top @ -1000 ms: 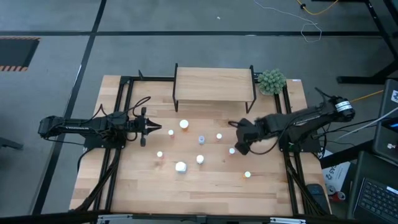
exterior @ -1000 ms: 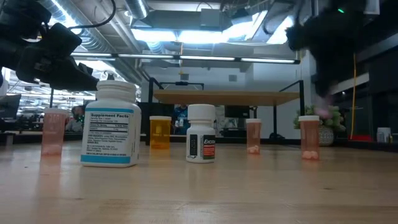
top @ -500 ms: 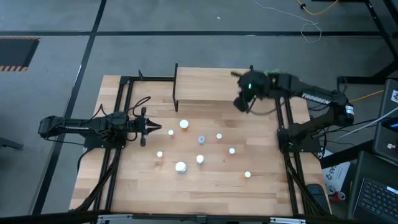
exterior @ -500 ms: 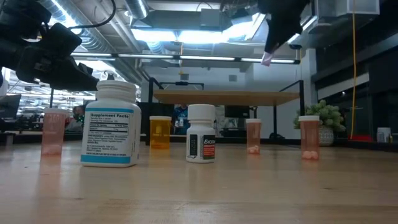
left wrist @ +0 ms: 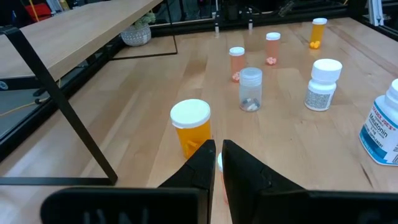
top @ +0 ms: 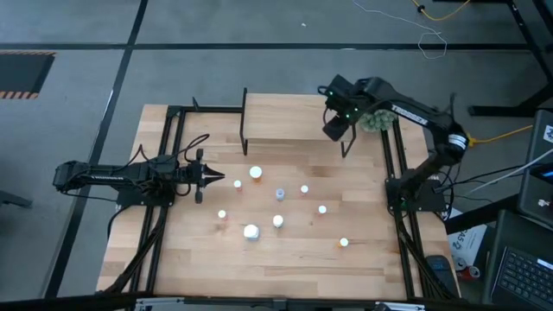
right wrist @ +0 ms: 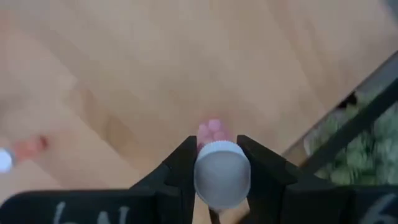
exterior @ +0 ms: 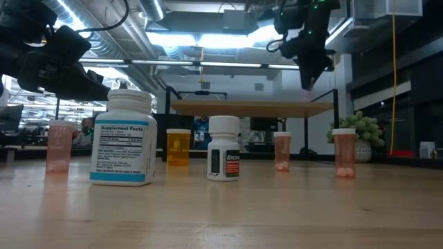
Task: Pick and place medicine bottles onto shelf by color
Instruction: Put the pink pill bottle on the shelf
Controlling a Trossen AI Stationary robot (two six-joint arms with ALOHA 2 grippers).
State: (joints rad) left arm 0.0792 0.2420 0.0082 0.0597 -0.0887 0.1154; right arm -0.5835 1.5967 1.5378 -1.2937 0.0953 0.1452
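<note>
Right gripper carries a pink bottle above the shelf's right end.

High view: the right gripper [top: 334, 126] hangs at upper right over the shelf [top: 294, 117]; the left gripper [top: 213, 179], pressed together, waits at centre left. Low view: it hangs at top right above the shelf board. Right wrist view: its fingers [right wrist: 181, 171] pinch the pink bottle [right wrist: 221, 173] by its white cap at bottom centre.
</note>
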